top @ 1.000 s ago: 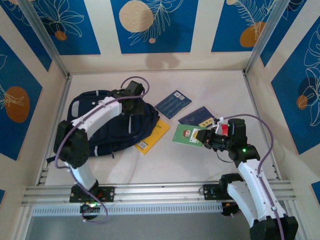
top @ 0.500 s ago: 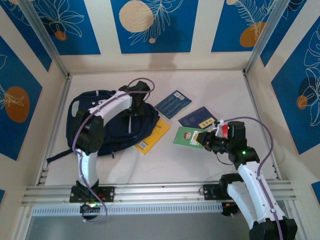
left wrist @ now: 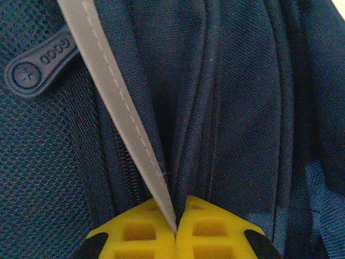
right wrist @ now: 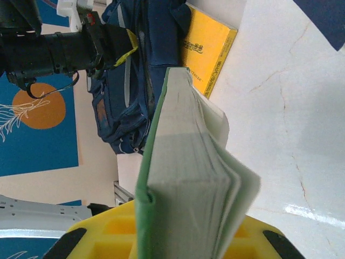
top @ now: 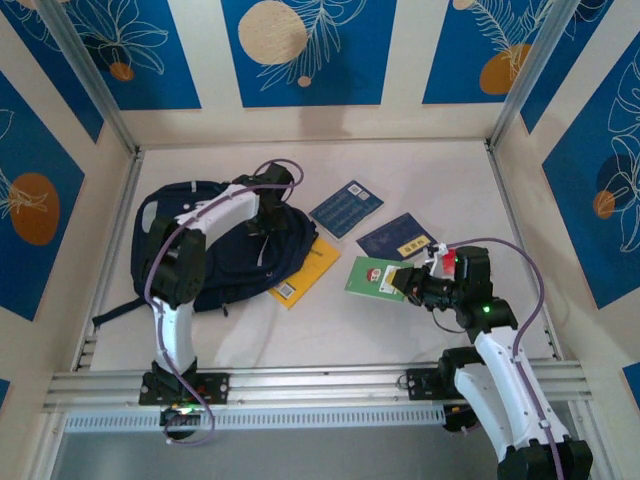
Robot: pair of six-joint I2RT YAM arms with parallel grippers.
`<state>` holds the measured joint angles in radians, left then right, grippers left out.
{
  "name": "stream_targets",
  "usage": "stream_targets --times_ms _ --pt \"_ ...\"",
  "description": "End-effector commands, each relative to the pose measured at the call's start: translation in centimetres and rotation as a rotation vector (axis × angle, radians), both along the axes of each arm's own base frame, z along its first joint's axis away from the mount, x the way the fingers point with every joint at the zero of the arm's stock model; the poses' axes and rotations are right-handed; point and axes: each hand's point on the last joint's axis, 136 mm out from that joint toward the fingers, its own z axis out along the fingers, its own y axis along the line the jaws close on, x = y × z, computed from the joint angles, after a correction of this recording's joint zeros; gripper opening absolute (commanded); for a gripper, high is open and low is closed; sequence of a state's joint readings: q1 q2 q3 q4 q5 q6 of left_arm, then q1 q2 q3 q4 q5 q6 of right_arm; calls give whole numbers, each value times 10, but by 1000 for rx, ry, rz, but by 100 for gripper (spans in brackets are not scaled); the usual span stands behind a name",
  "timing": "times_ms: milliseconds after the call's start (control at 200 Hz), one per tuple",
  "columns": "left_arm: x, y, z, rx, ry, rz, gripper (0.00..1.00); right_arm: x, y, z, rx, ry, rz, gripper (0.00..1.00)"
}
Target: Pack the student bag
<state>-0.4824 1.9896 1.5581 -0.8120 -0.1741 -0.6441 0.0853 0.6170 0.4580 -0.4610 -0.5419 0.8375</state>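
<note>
— Though judged from stills alone, how far along w/ packing?

— Early, prob. From above: student bag [top: 235, 268] lying flat on left half of table [top: 420, 180], nothing seen going in yet. Four books outside it. Yellow book [top: 305, 265] touching bag's right edge, one corner tucked under. Far blue book [top: 346, 208] and near blue book [top: 398, 236] further right, apart from bag. Green book [top: 375, 275] right of yellow one, held, not lying loose.

— Grippers?

— Left gripper [top: 262, 225] down on bag's upper right part. On left wrist view, yellow fingertips [left wrist: 156, 218] pressed together, pinching grey-white strip [left wrist: 116, 102] on bag. Right gripper [right wrist: 178, 237] clamped across green book's near edge, pages fanning a little.

— Left to do?

— Likely nearly all: open bag, load four books, close up.

— Anything hidden or unclear?

— Plenty. Can't tell whether main zip open or shut, nor bag's contents. Strip maybe a zip pull, maybe trim; unclear. Raised letters on rubber tag [left wrist: 38, 67] too blurred to read. Book titles too small. Left arm covering middle of bag from above.
</note>
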Motion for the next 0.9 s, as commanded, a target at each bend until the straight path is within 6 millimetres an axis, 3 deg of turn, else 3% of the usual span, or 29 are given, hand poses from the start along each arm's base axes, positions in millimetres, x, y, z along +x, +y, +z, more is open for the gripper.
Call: stream_targets --times_ms 0,250,430,700,895 --pt "-14 3 9 -39 35 -30 0 -3 2 10 22 -36 16 0" --pt "-20 -9 87 -163 -146 -177 0 -4 -1 22 25 -63 -18 0" --pt "-42 -16 145 -282 -315 -297 0 -2 -3 36 31 -82 -39 0" --pt "-83 -23 205 -423 -506 -464 0 2 -8 50 2 -130 -94 0" --pt "-102 -12 241 -412 -622 -512 0 2 -14 73 -61 -200 -112 0"
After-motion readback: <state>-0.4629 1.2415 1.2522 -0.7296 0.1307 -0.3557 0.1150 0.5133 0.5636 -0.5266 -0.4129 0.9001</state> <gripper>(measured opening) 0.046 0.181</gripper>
